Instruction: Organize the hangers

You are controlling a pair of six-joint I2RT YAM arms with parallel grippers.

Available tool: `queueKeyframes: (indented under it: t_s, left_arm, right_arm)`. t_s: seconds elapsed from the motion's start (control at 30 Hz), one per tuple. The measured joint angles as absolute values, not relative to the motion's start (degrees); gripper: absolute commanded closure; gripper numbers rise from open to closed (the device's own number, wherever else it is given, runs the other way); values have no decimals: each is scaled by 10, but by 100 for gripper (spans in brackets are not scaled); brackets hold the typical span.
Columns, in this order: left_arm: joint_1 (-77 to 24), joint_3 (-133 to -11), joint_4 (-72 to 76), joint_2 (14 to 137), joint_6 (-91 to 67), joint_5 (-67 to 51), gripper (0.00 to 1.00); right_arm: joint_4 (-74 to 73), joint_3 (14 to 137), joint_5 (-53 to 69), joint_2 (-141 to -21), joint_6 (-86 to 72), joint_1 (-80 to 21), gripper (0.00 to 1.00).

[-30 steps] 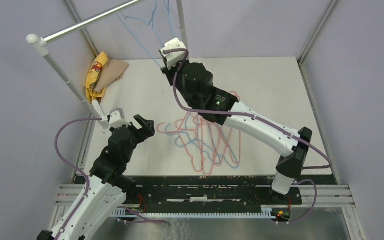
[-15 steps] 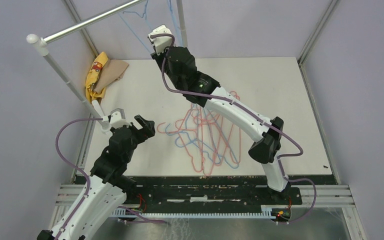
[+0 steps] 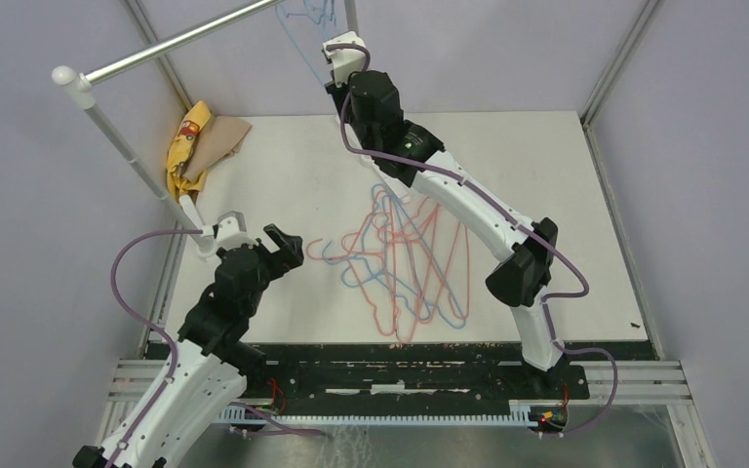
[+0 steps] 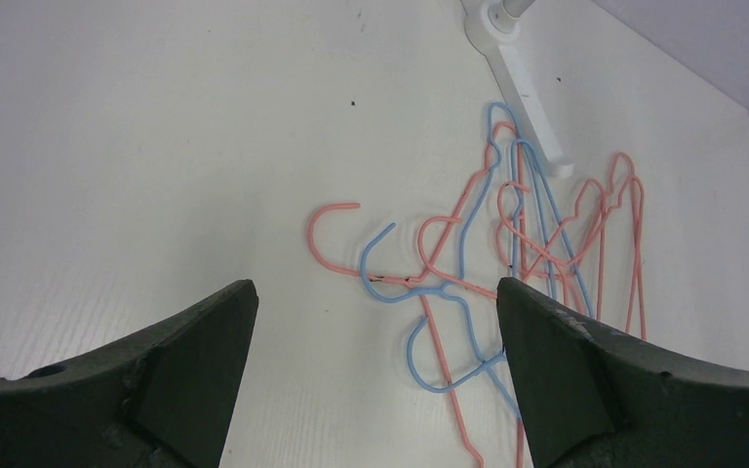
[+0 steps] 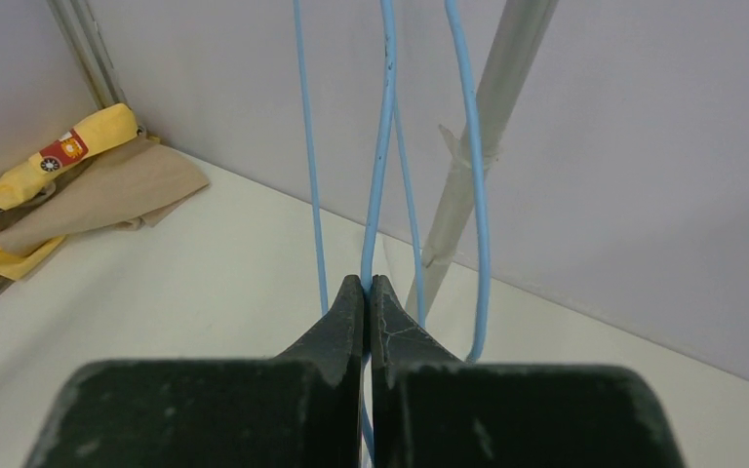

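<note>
Several pink-red and light blue wire hangers lie tangled in a pile mid-table; the left wrist view shows this pile too. One light blue hanger is lifted at the back, up by the silver rail. My right gripper is shut on a wire of that blue hanger, whose other wires run upward out of view. My left gripper hovers just left of the pile. It is open, with nothing between its fingers, and hanger hooks lie on the table below and beyond.
A yellow and tan cloth lies at the back left corner, also in the right wrist view. The rail's white pole slants down to a foot beside my left wrist. A grey frame post stands behind the held hanger.
My right arm has lowered a little and reached farther back, carrying the blue hanger toward the rail, and its elbow has drawn in. The left arm and the pile have not moved.
</note>
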State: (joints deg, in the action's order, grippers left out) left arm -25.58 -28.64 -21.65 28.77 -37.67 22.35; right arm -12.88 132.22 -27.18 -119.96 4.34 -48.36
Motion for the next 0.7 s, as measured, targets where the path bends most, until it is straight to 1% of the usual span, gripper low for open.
queueKeyframes:
  t_s: [0.1,0.13,0.17,0.2,0.23,0.33,0.37,0.4,0.5,0.53,0.57,0.7]
  left_arm:
    - [-256,-286,-213,292,-377,223,1]
    - [-256,-286,-212,293,-377,223,1]
    - [-256,-286,-211,294,-377,223,1]
    - [-256,-286,-210,295,-377,223,1]
    - [-256,-286,-208,295,-377,223,1]
    - [-256,-284,-206,296,-377,223,1]
    - [-256,-283,-206,296,-377,223,1]
    - [-256,-281,-205,297,-377,223,1]
    - [-256,-277,-204,301,-377,223,1]
    - [-256,-277,-204,303,-377,223,1]
    - [-256,-276,-204,307,-377,223,1]
    - [-256,-274,-193,328,-377,224,1]
  right_arm:
    - [-140,1322,-270,-1200,41,-474,98]
    - [-142,1322,-270,-1200,40,-473,94]
    - [-143,1322,-270,-1200,39,-473,85]
    - [-143,1322,-270,-1200,39,-473,71]
    - [-143,1322,-269,-1200,37,-474,59]
    - [-140,1306,-270,-1195,34,-474,40]
    - [-139,1295,-271,-1191,33,-474,29]
    - [-133,1276,-271,-1184,32,-474,21]
    - [-109,1192,-275,-1148,32,-474,4]
    - [-105,1168,-278,-1136,30,-474,1]
    - [-99,1137,-281,-1118,32,-474,0]
    - [-94,1060,-290,-1053,31,-474,0]
